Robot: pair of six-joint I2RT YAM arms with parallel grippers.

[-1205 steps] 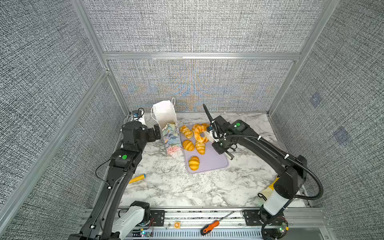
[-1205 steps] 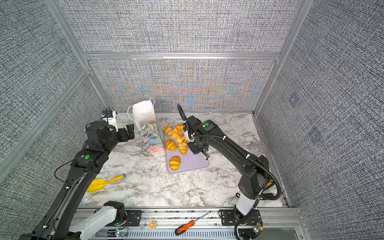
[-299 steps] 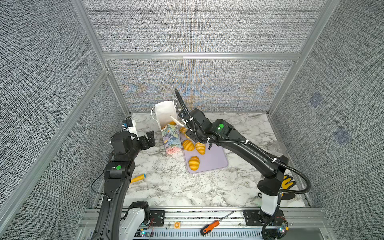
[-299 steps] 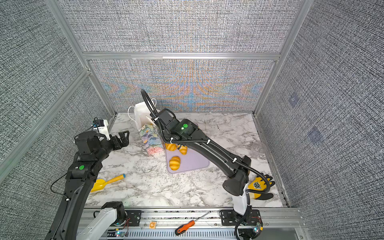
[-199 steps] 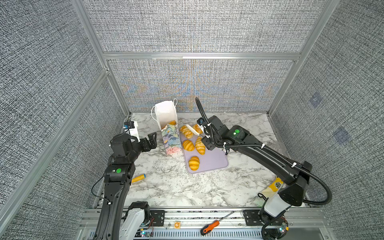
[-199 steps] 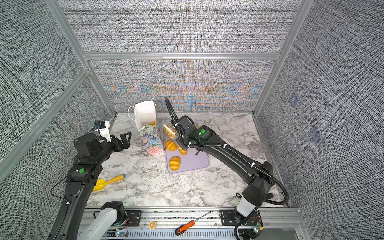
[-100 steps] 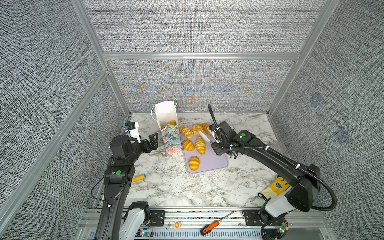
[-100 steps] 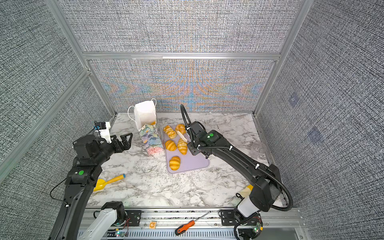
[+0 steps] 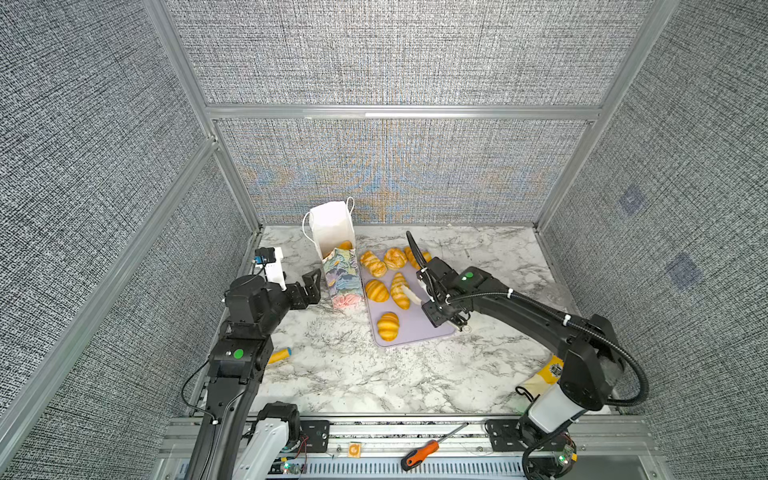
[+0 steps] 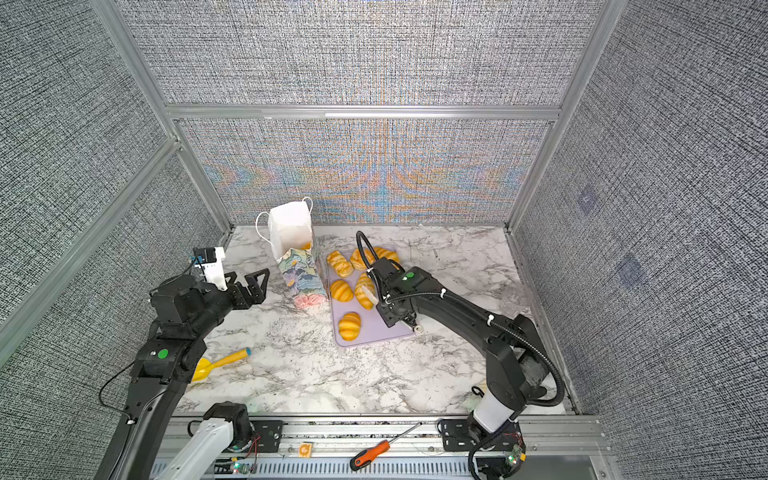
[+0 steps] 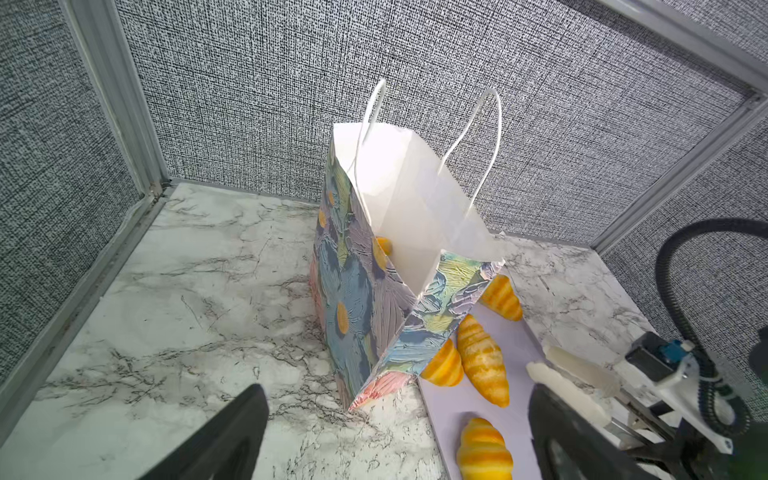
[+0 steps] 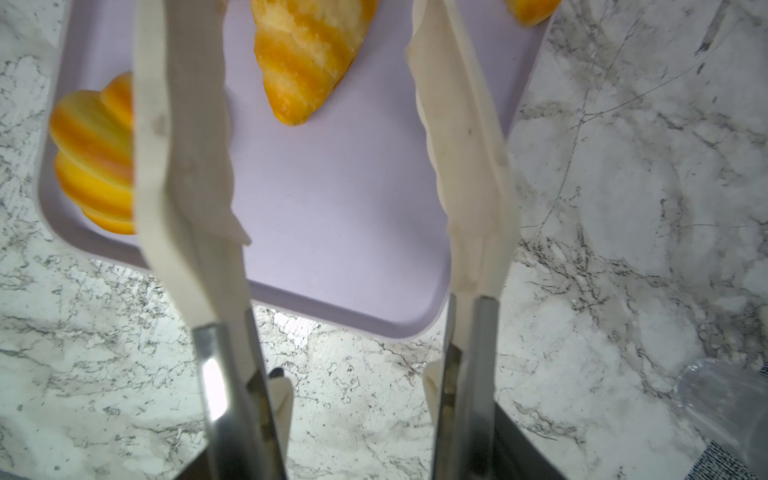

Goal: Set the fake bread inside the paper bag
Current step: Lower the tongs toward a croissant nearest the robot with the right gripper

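Observation:
The floral paper bag [image 9: 340, 270] [image 10: 299, 270] [image 11: 365, 299] stands open on the marble, left of a lilac tray [image 9: 415, 328]. One fake bread [image 9: 345, 245] shows inside it. Several more lie on the tray, among them a long croissant [image 9: 400, 291] [image 12: 307, 54] and a roll [image 9: 388, 326] [image 12: 93, 149]. My right gripper [image 9: 436, 299] [image 12: 353, 436] is shut on white-tipped tongs [image 12: 183, 145]. The tong blades stand apart and empty, low over the tray beside the long croissant. My left gripper [image 9: 309, 289] [image 11: 399, 432] is open, just left of the bag, apart from it.
A yellow scoop [image 10: 220, 361] lies front left near the left arm. An orange-handled screwdriver [image 9: 419, 453] rests on the front rail. A yellow packet [image 9: 546, 372] sits by the right arm's base. A clear cup [image 12: 723, 399] lies on the marble. Grey walls enclose three sides.
My right arm with the tongs has pulled back from the bag's mouth, rightward and down over the tray. A bread now shows in the bag. The left arm moved somewhat toward the front.

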